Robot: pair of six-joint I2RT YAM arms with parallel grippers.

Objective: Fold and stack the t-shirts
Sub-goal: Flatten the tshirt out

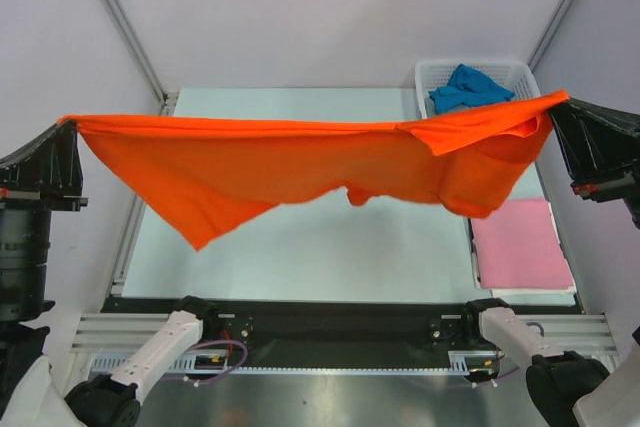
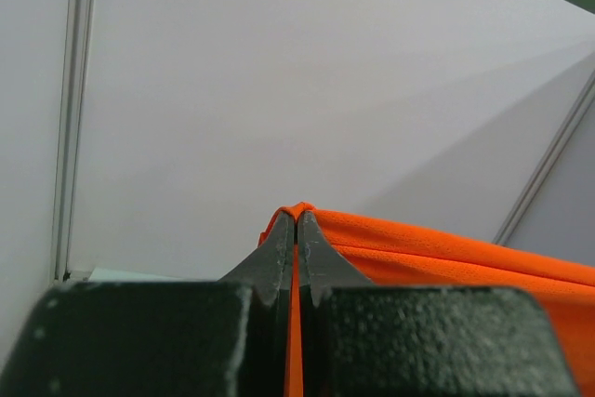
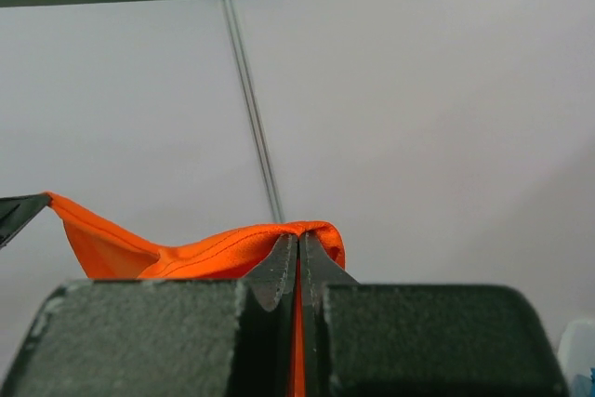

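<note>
The orange-red t-shirt (image 1: pixel 300 162) hangs stretched in the air across the whole width of the table. My left gripper (image 1: pixel 66 123) is shut on its left corner, and my right gripper (image 1: pixel 558 102) is shut on its right corner. In the left wrist view the orange cloth (image 2: pixel 446 253) is pinched between the closed jaws of the left gripper (image 2: pixel 297 215). The right wrist view shows the same cloth (image 3: pixel 204 250) clamped in the right gripper (image 3: pixel 298 237). A folded pink t-shirt (image 1: pixel 520 244) lies flat at the table's right side. A crumpled blue t-shirt (image 1: pixel 468 88) sits in the basket.
The white mesh basket (image 1: pixel 430 75) stands at the table's back right corner. The pale table top (image 1: pixel 300 257) shows under the hanging shirt. Both arm bases sit on the black rail (image 1: pixel 340 327) at the near edge. Grey walls surround the table.
</note>
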